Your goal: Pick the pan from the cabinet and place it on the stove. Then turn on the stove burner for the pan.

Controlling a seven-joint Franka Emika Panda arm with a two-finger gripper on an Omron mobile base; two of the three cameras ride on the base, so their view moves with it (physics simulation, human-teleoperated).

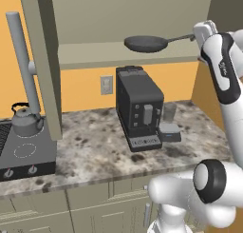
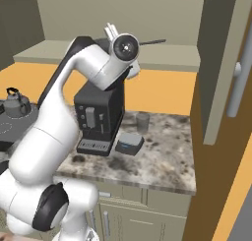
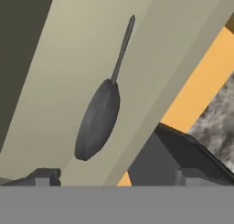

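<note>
The dark grey pan point(image 1: 146, 43) lies on the lower shelf of the open wall cabinet point(image 1: 90, 56), its thin handle point(image 1: 182, 37) pointing right. My gripper point(image 1: 198, 35) hovers well out in front of the pan, apart from it. In the hand view the pan point(image 3: 98, 120) lies ahead of my gripper point(image 3: 116, 177), which is open with nothing between its fingertips point(image 3: 43, 177). From the right base view my wrist covers the pan's bowl and only the pan's handle point(image 2: 152, 41) pokes out. The stove point(image 1: 23, 151) sits at the counter's left end.
A grey kettle point(image 1: 26, 120) stands on the stove's back burner. A dark coffee machine point(image 1: 140, 108) with a glass point(image 1: 170, 112) beside it stands on the counter below the shelf. Open cabinet doors point(image 1: 42, 61) point(image 2: 221, 63) flank the opening.
</note>
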